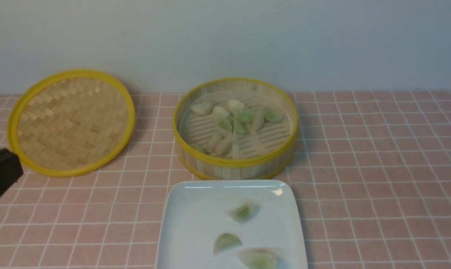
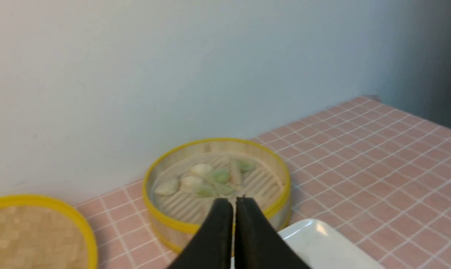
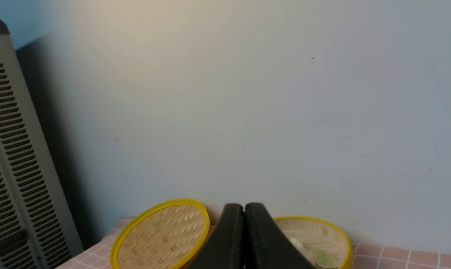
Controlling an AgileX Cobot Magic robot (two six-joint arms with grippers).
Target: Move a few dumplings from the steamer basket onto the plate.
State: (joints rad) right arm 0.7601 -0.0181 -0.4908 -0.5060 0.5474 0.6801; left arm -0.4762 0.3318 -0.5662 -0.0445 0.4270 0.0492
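Jaws of the left gripper [image 2: 234, 201] are pressed together with nothing between them; those of the right gripper [image 3: 244, 206] are likewise closed and empty. Seen from the front, the left gripper shows at the table's [image 1: 378, 168] left edge, just before the near rim of the lid [image 1: 72, 121]; the right gripper lies outside that view. The steamer basket [image 1: 235, 166] sits open at the middle of the table's back edge, close to the wall. About a dozen dumplings [image 1: 244, 116], green-tinted and whitish, are clustered on its slatted floor, toward the back and the left. The plate [image 1: 190, 224] lies at the near edge, directly before the basket, their rims just beside one another. Three of the dumplings rest on the plate, apart from one another: one near its centre [image 1: 243, 212], two nearer the front edge [image 1: 227, 242] [image 1: 258, 258]. The woven lid lies at the back-left corner, well apart from the basket.
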